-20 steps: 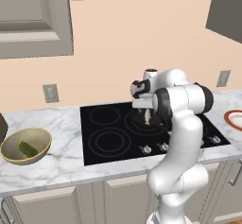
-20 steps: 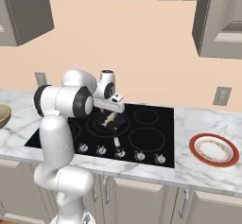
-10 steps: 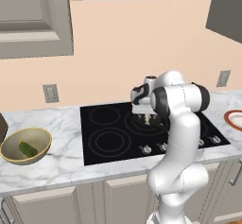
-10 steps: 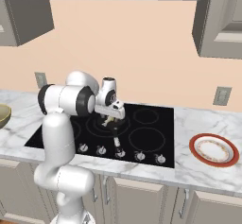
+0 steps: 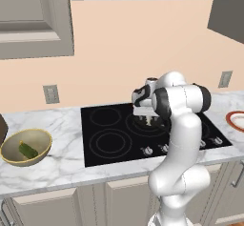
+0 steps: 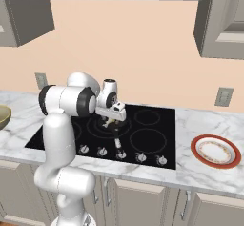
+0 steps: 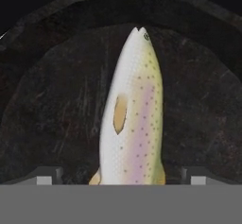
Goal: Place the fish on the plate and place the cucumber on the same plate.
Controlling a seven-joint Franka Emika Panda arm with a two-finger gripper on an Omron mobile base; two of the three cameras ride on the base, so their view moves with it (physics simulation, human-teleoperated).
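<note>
Gripper [image 7: 121, 179] stood wide open, 2 fingertips [image 7: 45, 176] astride the fish [image 7: 130, 119], gripping nothing. Fish lay in the black pan [image 7: 56, 100]; tail cut off. Plate [image 6: 215, 150] near counter's right edge.

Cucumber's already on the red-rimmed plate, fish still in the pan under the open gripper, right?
Not quite. The cucumber lies in the yellow bowl, per the left base view; the plate holds nothing. The fish does lie in the pan between the open gripper tips.
</note>
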